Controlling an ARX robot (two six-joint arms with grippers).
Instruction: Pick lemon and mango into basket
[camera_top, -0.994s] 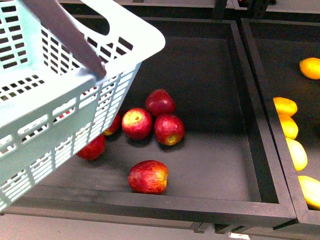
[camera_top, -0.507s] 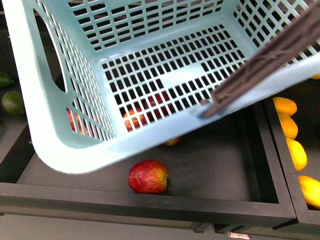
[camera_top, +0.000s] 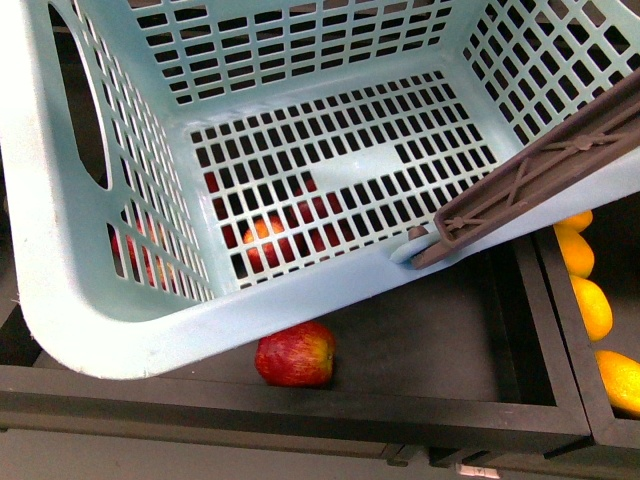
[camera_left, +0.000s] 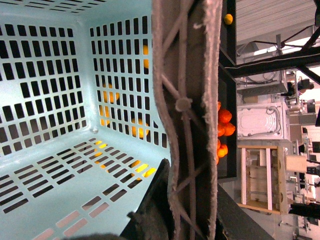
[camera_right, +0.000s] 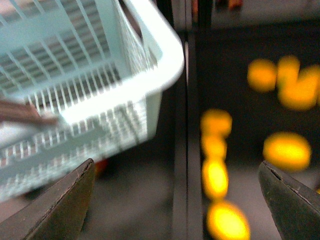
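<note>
The light aqua basket (camera_top: 330, 150) hangs tilted over the middle bin and fills most of the front view, with nothing inside it. Its brown ribbed handle (camera_top: 540, 190) crosses the right side. My left gripper (camera_left: 182, 212) is shut on that handle (camera_left: 187, 100), with the basket's slotted walls beside it. Yellow oval fruits (camera_top: 592, 305) lie in a row in the right bin, partly under the basket's corner. I cannot tell lemon from mango among them. My right gripper (camera_right: 175, 200) is open above the blurred yellow fruits (camera_right: 215, 177), beside the basket's rim (camera_right: 165, 55).
Red apples lie in the black middle bin: one in the open (camera_top: 296, 354), others seen through the basket floor (camera_top: 265, 240). A black divider (camera_top: 560, 330) separates this bin from the fruit bin on the right. Orange tangerines (camera_left: 223, 122) lie farther off.
The basket has swung from the left edge across to the middle and now covers most of the apple bin. Over the last half second it has sunk a little lower.
</note>
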